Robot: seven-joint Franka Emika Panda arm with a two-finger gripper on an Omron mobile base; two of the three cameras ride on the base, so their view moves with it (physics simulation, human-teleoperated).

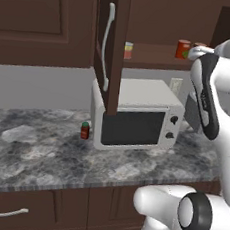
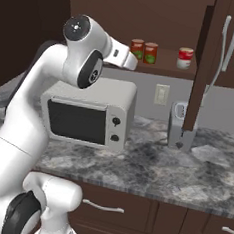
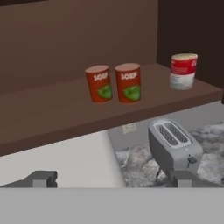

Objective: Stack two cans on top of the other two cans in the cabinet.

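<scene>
Red-orange cylindrical two cans (image 3: 113,83) side by side on brown wooden shelf (image 3: 52,109)

Left base view: the robot arm (image 1: 210,92) covers part of the orange cans (image 1: 183,49) on the cabinet shelf (image 1: 153,60); one can shows mostly, the next only as a sliver. The open cabinet door (image 1: 114,46) hides half of the yellow-labelled can (image 1: 128,50) and a strip of the microwave (image 1: 137,114). The toaster (image 1: 191,112) is largely behind the arm. The label of the small bottle (image 1: 85,130) on the table (image 1: 33,148) is too small to read.

Hand view: the gripper (image 3: 113,179) shows just its fingertips (image 3: 41,178); the jaws are open.

Right base view: the door covers part of the toaster.
</scene>
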